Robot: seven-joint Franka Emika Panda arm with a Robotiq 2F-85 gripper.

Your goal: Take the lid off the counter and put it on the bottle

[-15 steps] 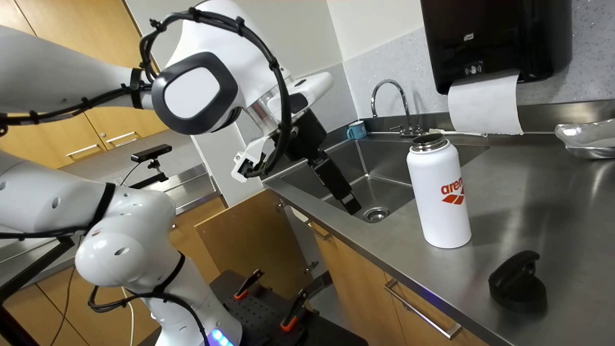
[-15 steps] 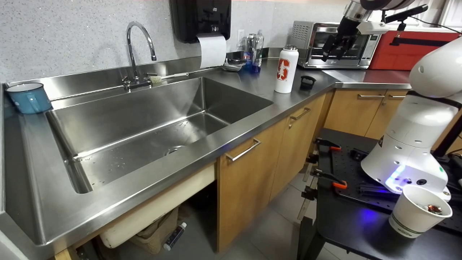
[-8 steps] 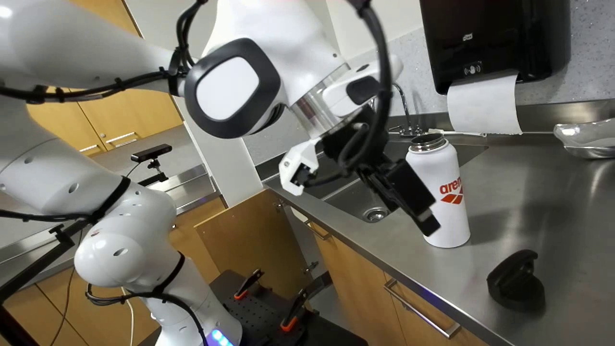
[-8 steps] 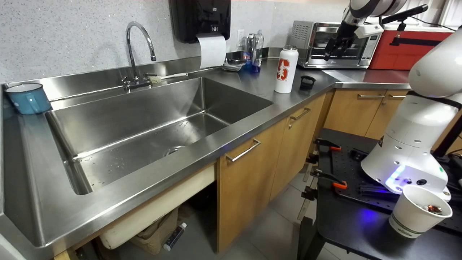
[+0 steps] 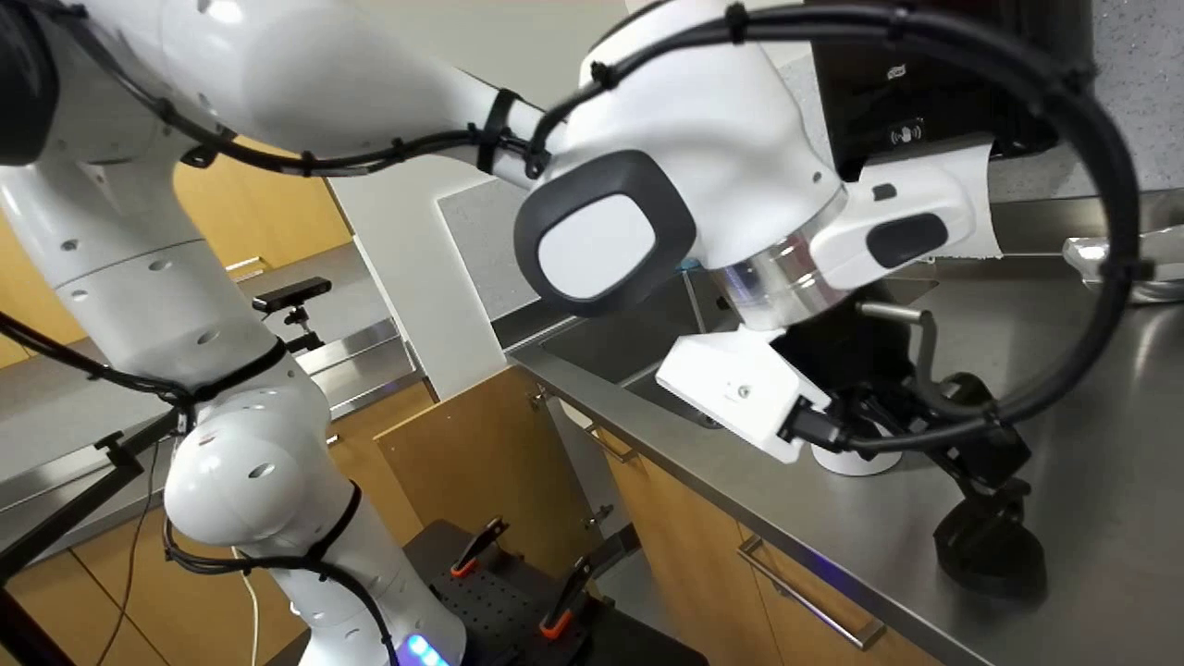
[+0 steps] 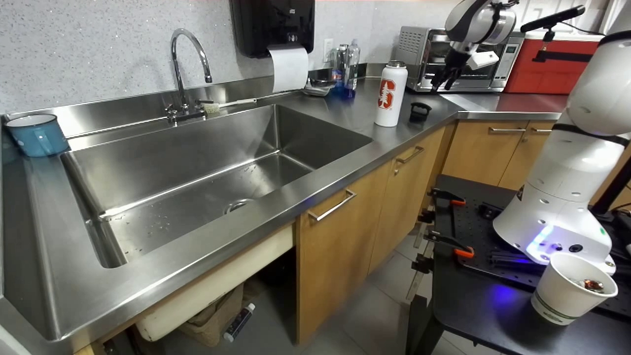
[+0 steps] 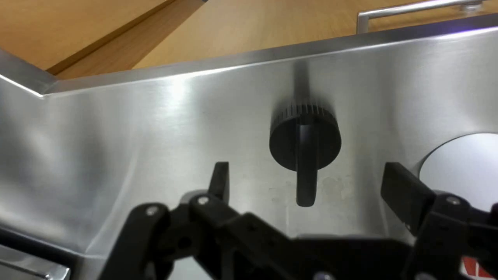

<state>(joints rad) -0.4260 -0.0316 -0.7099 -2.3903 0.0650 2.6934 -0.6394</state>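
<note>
Leftmost in the wrist view, outside one of the fingers (image 7: pixel 221 181), runs the steel counter (image 7: pixel 167 136). Next, framed between the widely parted fingers of the gripper (image 7: pixel 307 175) and mostly past their tips, the lid (image 7: pixel 305 142) sits on that counter, untouched by either. It should be light and stiff, probably hard plastic; its loop (image 7: pixel 306 182) looks smooth and could slip, so pinch it across its narrow width, low near its root. Rightmost, just beyond the other fingertip, stands the bottle (image 7: pixel 463 169), easily nudged, I'd guess, should that finger stray outward.
</note>
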